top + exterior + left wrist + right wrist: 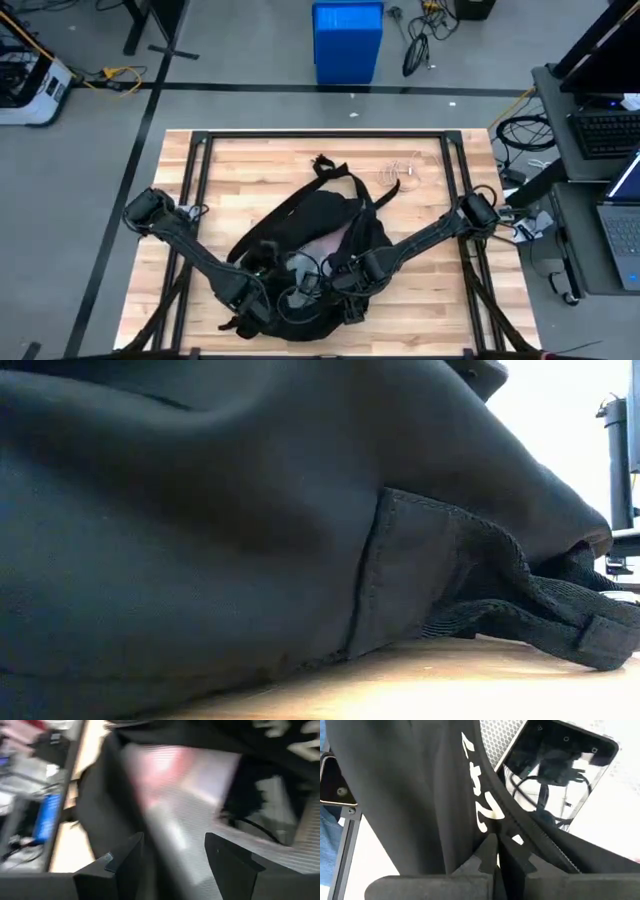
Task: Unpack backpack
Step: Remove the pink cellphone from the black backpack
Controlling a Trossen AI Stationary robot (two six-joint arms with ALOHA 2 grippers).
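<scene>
The backpack [320, 250] lies mid-counter [420, 300], long axis running away from the arms. The right hand [496, 851] is pinched shut on its zipper edge; the left hand [172, 855], fingers spread (empty), faces straight into the opening, nearer the contents.

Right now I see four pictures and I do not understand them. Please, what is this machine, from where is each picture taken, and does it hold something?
It is a robot with two dark arms at a wooden table. One camera looks down from above, one sits at table height, one rides on each wrist. A black backpack lies on the table, with a thin white cable beside it. The right tool is shut on the backpack's edge, by the zipper. The left tool is open at the bag's opening and holds nothing.
</scene>
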